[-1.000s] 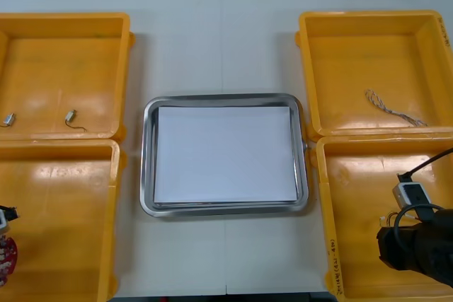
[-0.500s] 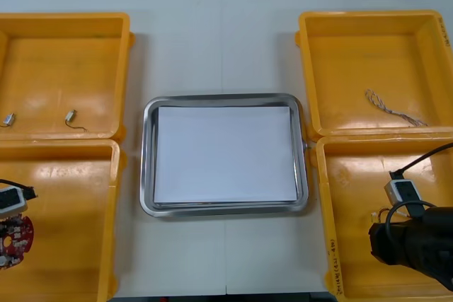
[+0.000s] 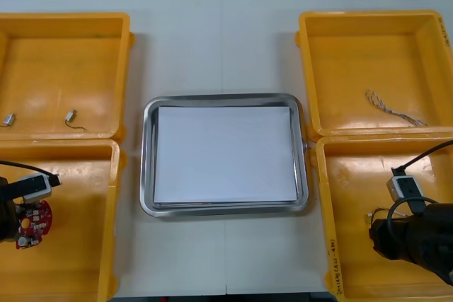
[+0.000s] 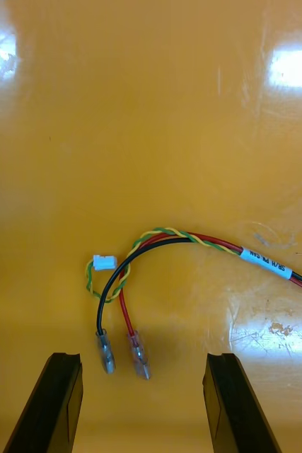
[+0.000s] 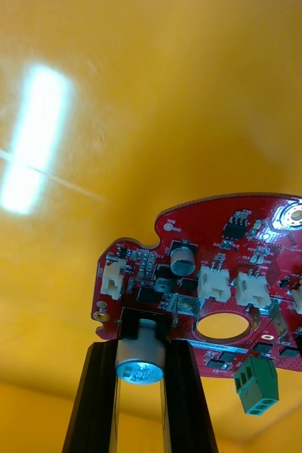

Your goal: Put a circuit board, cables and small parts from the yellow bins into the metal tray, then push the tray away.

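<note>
My left gripper (image 5: 142, 354) is shut on a silver cylinder at the edge of a round red circuit board (image 5: 214, 283), holding it over the orange floor of a bin. In the front view this gripper (image 3: 21, 225) and the board (image 3: 34, 221) are over the near left yellow bin (image 3: 78, 167). My right gripper (image 4: 143, 403) is open just above the near right bin's floor. The metal-tipped ends of a red and black cable (image 4: 172, 244) lie between and just ahead of its fingers (image 4: 55, 403). In the front view the right gripper (image 3: 382, 235) is low in that bin (image 3: 354, 167).
The metal tray (image 3: 148, 175), white inside, sits between the bins. A twisted blue and white cable (image 3: 393, 109) lies in the far right bin. Two small metal parts (image 3: 71, 115) (image 3: 8, 120) lie in the far left bin (image 3: 64, 26).
My left gripper has carried the circuit board to the right, away from the table's left edge. My right gripper has opened over the cable ends, and the arm has shifted only slightly.
</note>
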You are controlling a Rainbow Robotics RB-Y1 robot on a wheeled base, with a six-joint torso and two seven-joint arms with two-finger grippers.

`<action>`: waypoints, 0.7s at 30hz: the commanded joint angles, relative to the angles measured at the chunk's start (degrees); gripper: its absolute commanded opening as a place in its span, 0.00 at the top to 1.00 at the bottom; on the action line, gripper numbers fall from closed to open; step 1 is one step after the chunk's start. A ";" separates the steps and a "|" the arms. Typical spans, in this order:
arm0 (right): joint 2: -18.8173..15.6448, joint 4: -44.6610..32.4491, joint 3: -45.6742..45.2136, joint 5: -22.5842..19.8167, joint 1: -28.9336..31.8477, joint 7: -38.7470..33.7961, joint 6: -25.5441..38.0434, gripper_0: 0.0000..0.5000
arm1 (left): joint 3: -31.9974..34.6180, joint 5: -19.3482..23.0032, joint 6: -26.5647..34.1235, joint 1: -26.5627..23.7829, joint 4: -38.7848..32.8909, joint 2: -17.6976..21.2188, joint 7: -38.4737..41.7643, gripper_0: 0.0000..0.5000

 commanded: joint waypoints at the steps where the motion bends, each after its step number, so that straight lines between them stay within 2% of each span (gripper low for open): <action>1: 0.11 -0.39 -1.53 -1.48 -1.65 5.54 0.78 0.00 | -0.95 -3.14 0.60 -2.35 -1.22 -3.45 7.92 1.00; 7: -1.03 -0.74 -7.33 -7.28 -1.65 17.49 1.92 0.00 | -1.04 -5.77 0.60 -2.35 -1.13 -5.82 7.83 1.00; 12: -2.08 -0.92 -10.85 -9.13 -1.65 29.09 2.36 0.00 | -1.04 -6.47 0.60 -2.09 -1.04 -6.61 7.83 1.00; 14: -2.35 -0.92 -11.55 -9.22 -1.65 32.26 2.62 0.00 | -1.04 -6.47 0.60 -2.00 -1.04 -6.53 7.92 0.94; 16: -2.61 -0.92 -12.08 -9.04 -1.56 35.60 3.06 0.00 | -1.04 -6.39 0.60 -2.00 -0.95 -6.61 7.83 0.73; 17: -2.70 -0.92 -12.25 -8.95 -1.56 37.18 3.42 0.00 | -1.04 -6.39 0.60 -2.00 -0.78 -6.53 7.92 0.58; 21: -2.70 -0.92 -12.60 -7.46 -1.21 42.45 3.68 0.00 | -1.04 -6.47 0.60 -1.91 -0.60 -6.53 7.92 0.21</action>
